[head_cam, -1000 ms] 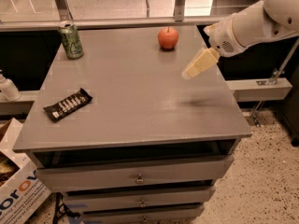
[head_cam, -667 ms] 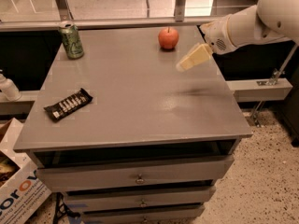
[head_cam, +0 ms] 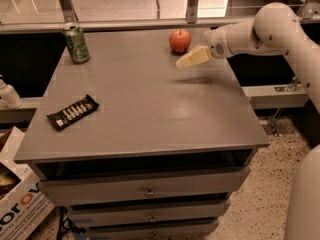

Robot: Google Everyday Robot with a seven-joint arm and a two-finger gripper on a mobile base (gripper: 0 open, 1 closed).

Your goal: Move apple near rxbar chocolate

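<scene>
The red-orange apple (head_cam: 179, 40) stands at the far middle of the grey table top (head_cam: 145, 109). The black rxbar chocolate (head_cam: 72, 112) with white print lies flat near the table's left edge, far from the apple. My gripper (head_cam: 186, 62) hangs above the table just right of and in front of the apple, its cream fingers pointing left toward it, a short gap from the fruit. It holds nothing that I can see.
A green drink can (head_cam: 76, 43) stands at the far left corner. A white bottle (head_cam: 8, 94) sits off the table's left side. A cardboard box (head_cam: 20, 204) is on the floor at lower left. Drawers (head_cam: 147, 189) are below the table top.
My gripper has moved left and toward the back of the table, closing in on the apple. The apple, bar and can have not moved.
</scene>
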